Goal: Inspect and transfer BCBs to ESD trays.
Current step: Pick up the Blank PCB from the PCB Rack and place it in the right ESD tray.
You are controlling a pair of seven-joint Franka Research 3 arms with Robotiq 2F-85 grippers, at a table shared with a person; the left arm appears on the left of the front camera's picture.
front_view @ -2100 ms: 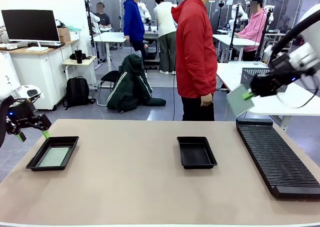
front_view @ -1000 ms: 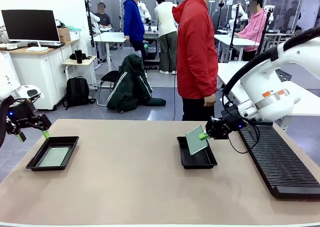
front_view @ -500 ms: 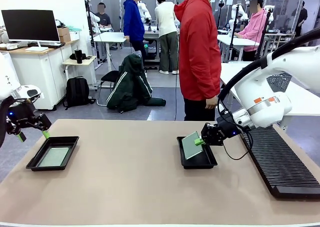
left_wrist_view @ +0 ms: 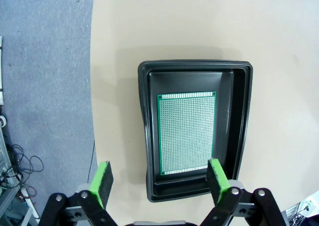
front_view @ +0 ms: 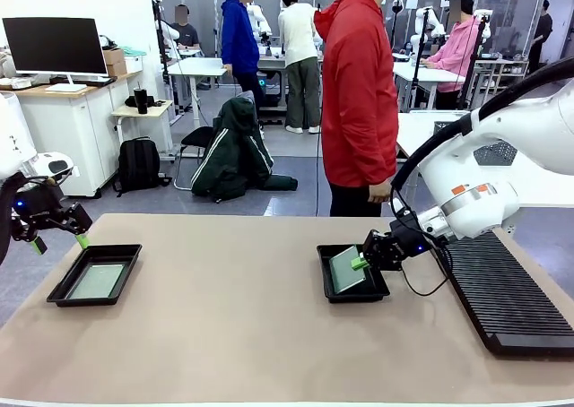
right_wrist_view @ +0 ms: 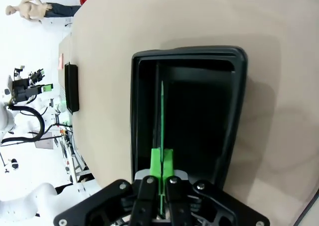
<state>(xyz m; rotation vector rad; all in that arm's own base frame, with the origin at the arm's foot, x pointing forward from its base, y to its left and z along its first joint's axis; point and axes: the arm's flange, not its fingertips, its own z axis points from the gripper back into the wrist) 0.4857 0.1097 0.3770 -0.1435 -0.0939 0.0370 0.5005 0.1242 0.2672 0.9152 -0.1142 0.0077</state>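
Green-padded right gripper [front_view: 360, 264] pinches a BCB [front_view: 344, 270] over the ESD tray [front_view: 352, 290]; left gripper [left_wrist_view: 158, 180] spread.

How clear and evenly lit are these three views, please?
Front view: even room light, sharp. Left wrist view: crisp, the board's hole grid shows in its black tray, table edge bowed by the wide lens. Right wrist view: the held board edge-on, soft shadow beside the tray.
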